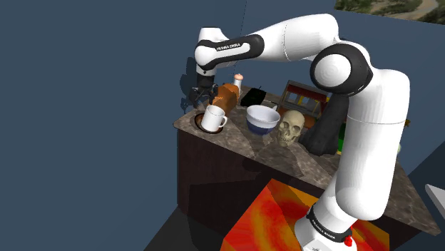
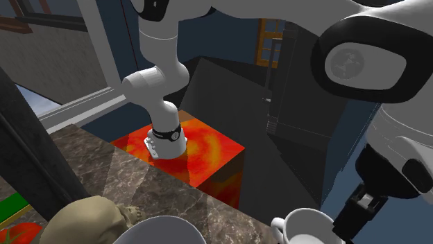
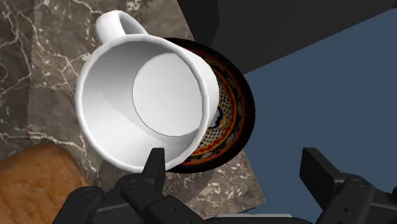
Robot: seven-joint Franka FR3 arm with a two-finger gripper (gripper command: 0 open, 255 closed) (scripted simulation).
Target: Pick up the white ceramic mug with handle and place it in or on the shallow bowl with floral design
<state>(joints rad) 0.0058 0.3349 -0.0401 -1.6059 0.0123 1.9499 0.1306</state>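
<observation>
The white mug (image 1: 212,119) rests in the shallow dark bowl with a floral pattern (image 1: 195,122) at the counter's corner, leaning a little, handle toward the shoulder view's right. In the wrist view the mug (image 3: 143,105) covers most of the bowl (image 3: 232,118), whose patterned rim shows on the side away from the handle. My gripper (image 1: 199,97) hangs just above and behind them. It is open (image 3: 235,170): one finger (image 3: 154,167) is near the mug's rim without touching, and nothing lies between the two. The mug's rim (image 2: 305,227) also shows beside my black hand.
On the marble counter (image 1: 235,139) stand a blue and white bowl (image 1: 263,118), a skull (image 1: 290,128), a brown loaf (image 1: 228,96) and framed items (image 1: 307,96) at the back. The bowl sits near the counter's edge, with a drop to the floor beyond. The red-orange stand (image 1: 282,217) is below.
</observation>
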